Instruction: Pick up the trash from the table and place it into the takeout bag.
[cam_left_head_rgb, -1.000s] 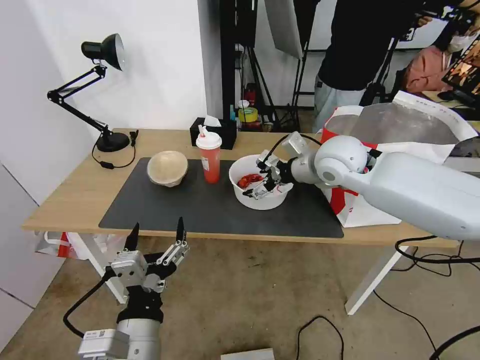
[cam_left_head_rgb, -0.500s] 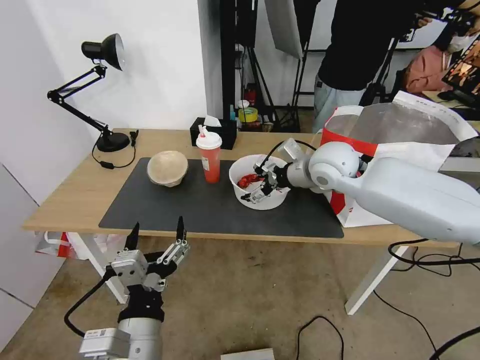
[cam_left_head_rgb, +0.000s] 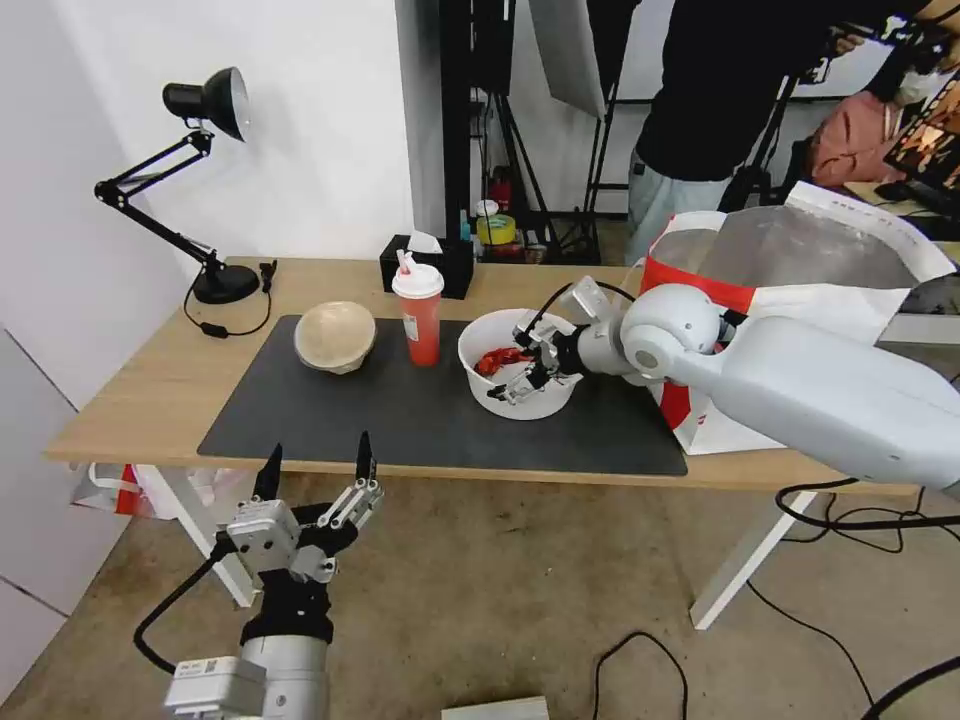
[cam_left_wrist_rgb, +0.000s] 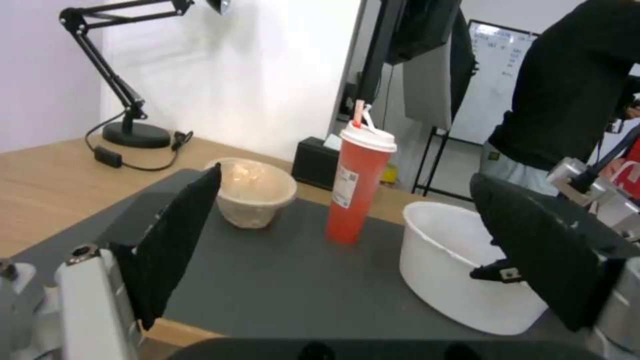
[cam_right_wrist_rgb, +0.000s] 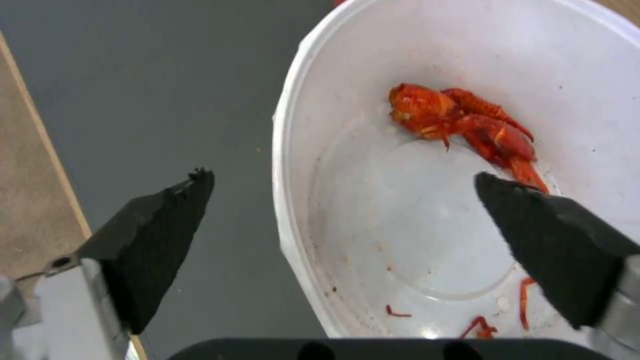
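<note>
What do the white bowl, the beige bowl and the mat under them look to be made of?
White bowl: probably thin plastic, smooth with a glossy sheen inside, red scraps on it. Beige bowl: likely paper or moulded pulp, with a dull, slightly uneven rim. Mat: a flat, dark grey matte sheet; whether rubber, felt or leatherette cannot be told.

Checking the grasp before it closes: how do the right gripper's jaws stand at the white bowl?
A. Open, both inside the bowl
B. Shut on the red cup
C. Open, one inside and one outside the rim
C: the right gripper is open, its jaws straddling the white bowl's rim.
</note>
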